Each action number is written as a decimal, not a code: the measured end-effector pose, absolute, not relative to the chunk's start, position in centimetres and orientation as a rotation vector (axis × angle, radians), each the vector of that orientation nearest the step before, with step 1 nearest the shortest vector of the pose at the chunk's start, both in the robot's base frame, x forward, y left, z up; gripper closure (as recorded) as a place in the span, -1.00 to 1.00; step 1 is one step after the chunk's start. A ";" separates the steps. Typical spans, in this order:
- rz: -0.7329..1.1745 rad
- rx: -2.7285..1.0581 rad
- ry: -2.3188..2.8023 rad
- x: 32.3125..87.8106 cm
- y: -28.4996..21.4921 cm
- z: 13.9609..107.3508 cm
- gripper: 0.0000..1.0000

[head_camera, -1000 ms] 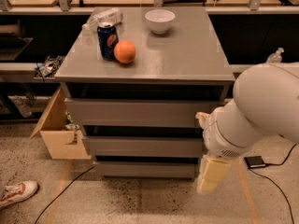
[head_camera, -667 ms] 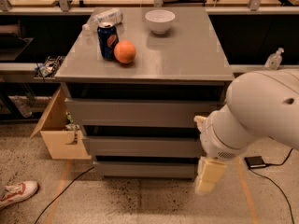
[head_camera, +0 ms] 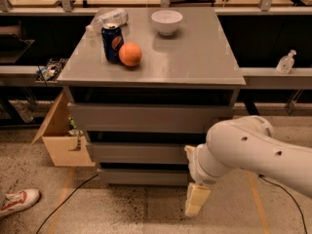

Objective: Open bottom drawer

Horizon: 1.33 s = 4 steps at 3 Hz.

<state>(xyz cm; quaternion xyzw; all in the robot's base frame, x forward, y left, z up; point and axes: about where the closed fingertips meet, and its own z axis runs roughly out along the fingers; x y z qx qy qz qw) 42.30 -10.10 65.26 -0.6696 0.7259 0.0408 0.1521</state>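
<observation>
The grey cabinet has three slab drawer fronts. The bottom drawer is the narrowest one, just above the floor, and it sits closed. My gripper hangs at the end of the white arm, low and just in front of the bottom drawer's right end. It covers that right end, so I cannot tell whether it touches the front. The middle drawer and the top drawer are closed too.
On the cabinet top stand a blue soda can, an orange, a white bowl and a lying plastic bottle. An open cardboard box sits left of the cabinet. A shoe and a cable lie on the floor.
My arm and gripper have shifted left, further across the right ends of the lower drawers. The drawers and tabletop objects have not moved.
</observation>
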 end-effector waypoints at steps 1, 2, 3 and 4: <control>0.171 -1.892 2.062 43.2 -8.1 59.6 -1.00; 0.266 -1.859 2.047 44.9 -5.0 54.1 -1.00; 0.273 -1.841 2.048 45.2 -5.4 53.7 -1.00; 0.286 -1.834 2.015 46.7 -6.0 52.0 -1.00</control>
